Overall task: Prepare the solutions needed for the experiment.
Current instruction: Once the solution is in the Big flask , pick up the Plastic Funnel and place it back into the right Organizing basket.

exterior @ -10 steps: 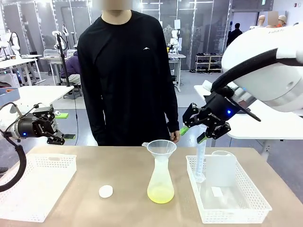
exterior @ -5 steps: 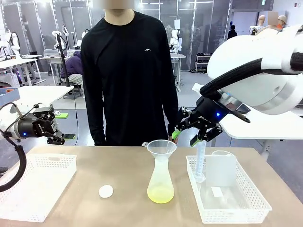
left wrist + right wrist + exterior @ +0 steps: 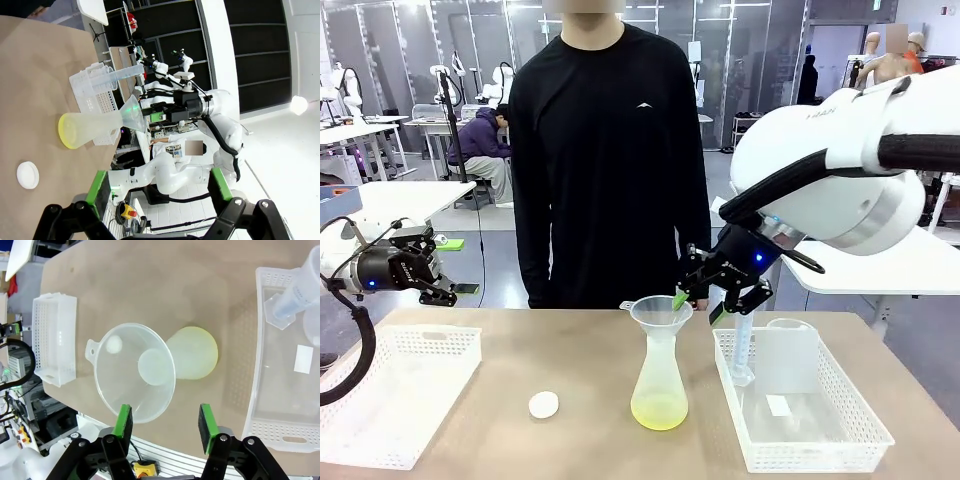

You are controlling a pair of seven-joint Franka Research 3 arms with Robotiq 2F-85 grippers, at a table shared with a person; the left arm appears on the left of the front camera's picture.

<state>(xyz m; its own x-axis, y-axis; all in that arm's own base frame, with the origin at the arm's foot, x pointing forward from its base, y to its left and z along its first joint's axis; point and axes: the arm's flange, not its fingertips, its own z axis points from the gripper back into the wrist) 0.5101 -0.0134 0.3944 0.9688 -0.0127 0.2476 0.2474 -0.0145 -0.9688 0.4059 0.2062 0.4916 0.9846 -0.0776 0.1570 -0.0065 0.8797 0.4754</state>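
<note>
The solutions show as a shallow yellow-green layer point(image 3: 659, 411) in the bottom of a translucent conical flask point(image 3: 659, 375) at mid-table, also seen from above point(image 3: 196, 353) and sideways point(image 3: 67, 132). A clear funnel point(image 3: 661, 311) sits in the flask's neck. My right gripper point(image 3: 697, 304) hangs open just above and to the right of the funnel's rim, nothing between its green pads point(image 3: 123, 421). In its wrist view the funnel point(image 3: 135, 372) lies just ahead of the gripper point(image 3: 165, 422). My left gripper point(image 3: 450, 292) is open, high over the table's left edge, holding nothing point(image 3: 158, 186).
A white basket point(image 3: 405, 345) sits at the left. Another basket point(image 3: 830, 445) at the right holds a graduated cylinder point(image 3: 744, 345) and a beaker point(image 3: 790, 352). A small white disc point(image 3: 544, 404) lies left of the flask. A person point(image 3: 610, 150) stands at the far edge.
My right gripper has swung left and down from above the right basket to just beside the funnel's rim. The left arm has stayed still. The person shifted slightly right.
</note>
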